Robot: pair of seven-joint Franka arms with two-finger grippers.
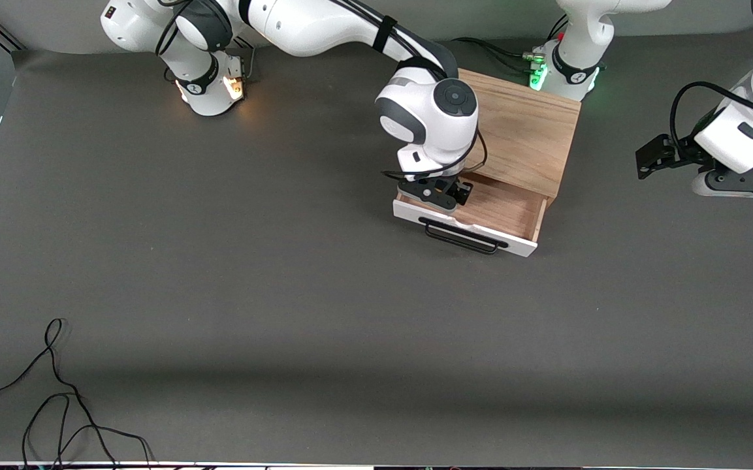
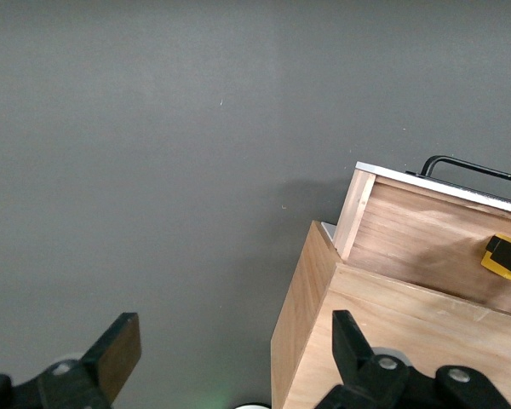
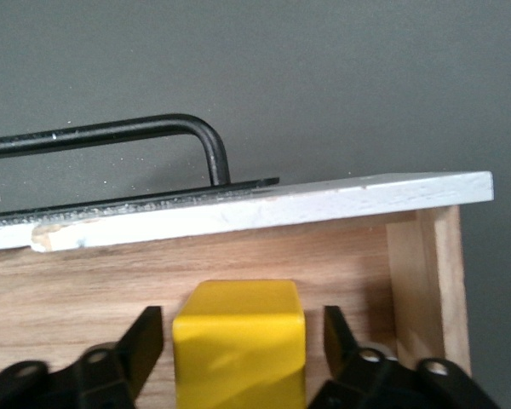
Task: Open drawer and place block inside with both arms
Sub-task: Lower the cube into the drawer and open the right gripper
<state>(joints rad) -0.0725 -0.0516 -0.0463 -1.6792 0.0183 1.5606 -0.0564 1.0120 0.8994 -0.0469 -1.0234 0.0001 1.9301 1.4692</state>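
The drawer [image 1: 510, 210] stands pulled out of the light oak box [image 1: 526, 130], its white front and black bar handle [image 1: 462, 239] toward the front camera. My right gripper [image 1: 438, 194] reaches down into it at the end toward the right arm. The yellow block [image 3: 238, 345] rests on the drawer's wood floor [image 3: 85, 281] between the fingers of the right gripper [image 3: 243, 341], which is open with a gap on each side. In the front view the hand hides the block. My left gripper [image 1: 740, 183] waits over the table at the left arm's end, open and empty [image 2: 236, 358].
The left wrist view shows the box's corner [image 2: 311, 315], the open drawer [image 2: 426, 243] and the block [image 2: 509, 258] inside. A loose black cable [image 1: 56, 398] lies near the table's front edge toward the right arm's end.
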